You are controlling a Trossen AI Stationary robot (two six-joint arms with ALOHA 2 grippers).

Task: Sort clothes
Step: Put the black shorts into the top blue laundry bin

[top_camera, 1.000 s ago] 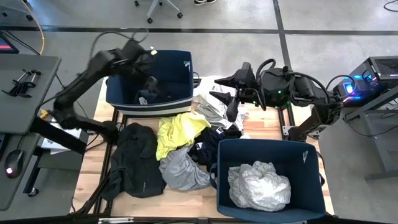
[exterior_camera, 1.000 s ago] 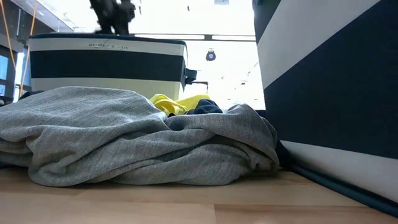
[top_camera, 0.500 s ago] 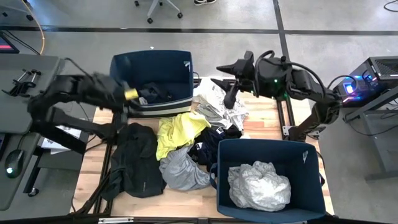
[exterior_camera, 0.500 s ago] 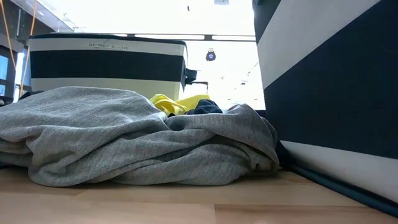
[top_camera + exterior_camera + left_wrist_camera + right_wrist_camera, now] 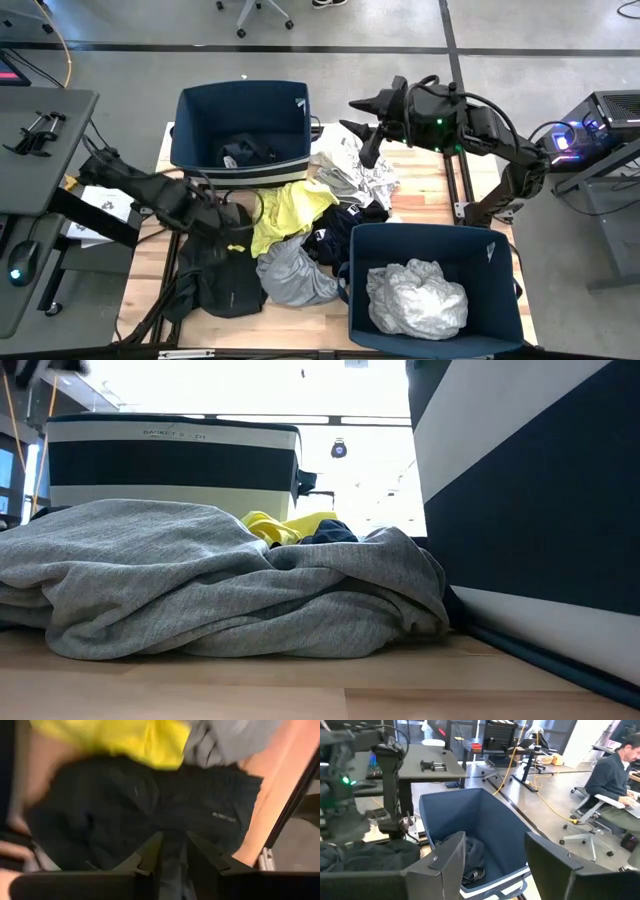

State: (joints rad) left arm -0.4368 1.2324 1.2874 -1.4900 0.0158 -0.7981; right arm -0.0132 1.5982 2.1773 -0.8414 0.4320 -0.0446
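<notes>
Clothes still piled mid-table. Left gripper [image 5: 232, 222] has swung out of the far bin [image 5: 241, 97] and is now coming down above the black garment [image 5: 218, 258], fingers opening; likely next pick. Right gripper [image 5: 355, 114] hovers open above the white printed garment [image 5: 352, 170].

Two navy bins [image 5: 243, 100] [image 5: 432, 245], wooden table [image 5: 420, 195], seated person [image 5: 615, 775]
</notes>
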